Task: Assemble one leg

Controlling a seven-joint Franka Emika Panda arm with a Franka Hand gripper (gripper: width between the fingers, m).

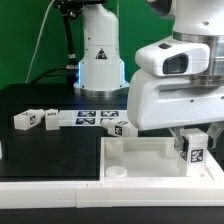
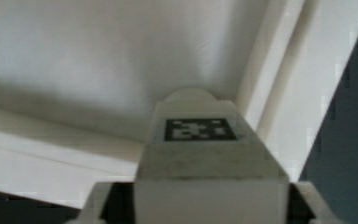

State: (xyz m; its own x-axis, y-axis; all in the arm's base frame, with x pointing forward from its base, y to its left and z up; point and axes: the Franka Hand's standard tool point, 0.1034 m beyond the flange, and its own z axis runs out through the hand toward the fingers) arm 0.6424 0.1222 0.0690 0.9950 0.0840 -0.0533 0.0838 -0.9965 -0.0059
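Note:
My gripper (image 1: 194, 143) is shut on a leg (image 1: 192, 151), a small white square post with a black-and-white marker tag on its side. I hold it upright over the exterior view's right corner of the large white tray-like panel (image 1: 150, 153). In the wrist view the leg (image 2: 202, 140) fills the space between my two fingers (image 2: 115, 200), its tip pointing at the panel's inner floor (image 2: 105, 80) beside its raised rim (image 2: 282, 90). Whether the leg touches the panel I cannot tell. A round socket (image 1: 117, 172) shows at the panel's near corner.
Three more loose legs lie on the black table: two at the exterior view's left (image 1: 26, 120) (image 1: 48, 119) and one nearer the middle (image 1: 121, 128). The marker board (image 1: 95, 118) lies behind the panel. The robot base (image 1: 98, 60) stands at the back.

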